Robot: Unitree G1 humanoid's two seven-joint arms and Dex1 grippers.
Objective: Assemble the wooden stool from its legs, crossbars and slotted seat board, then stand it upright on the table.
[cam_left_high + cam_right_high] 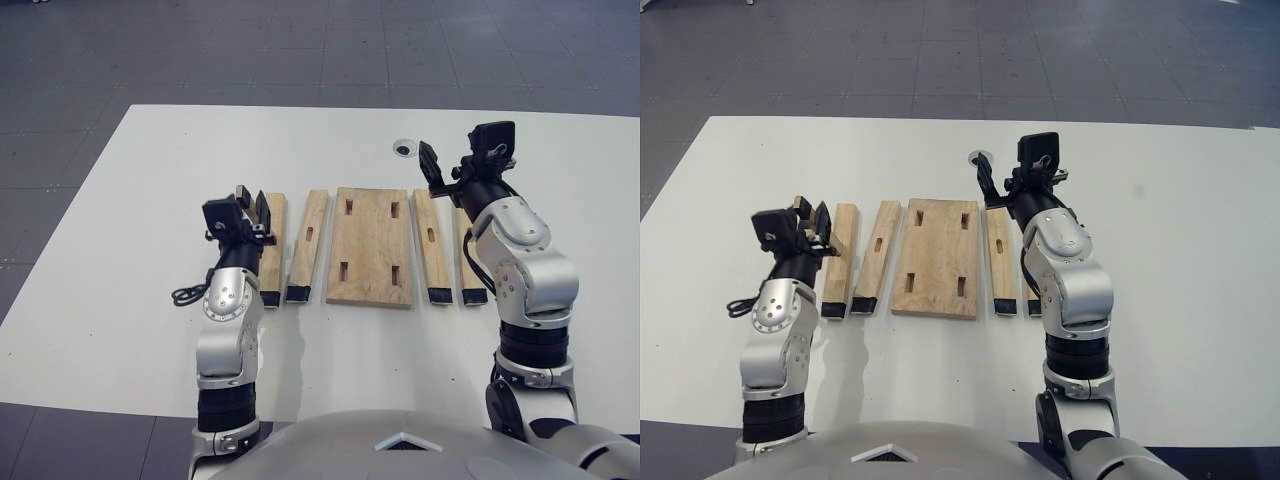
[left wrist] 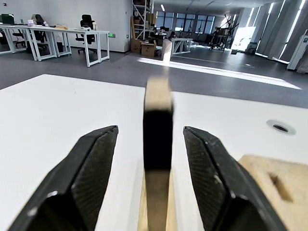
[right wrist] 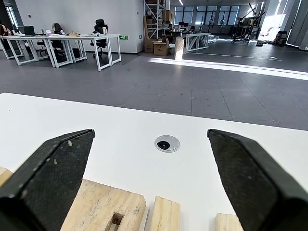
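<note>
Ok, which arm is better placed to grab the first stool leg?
Left. The left gripper is open, with a black-banded wooden piece between its fingers and a gap on each side. The right gripper is open too, but sits over the far ends of the right-hand legs, straddling none.

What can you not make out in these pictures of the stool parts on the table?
1. Rightmost wooden piece: head views, mostly behind the right arm.
2. Black-banded piece between the left jaws: left wrist view, blurred, so leg or crossbar unclear.
3. Seat board: right wrist view, cut off by the picture's edge.
</note>
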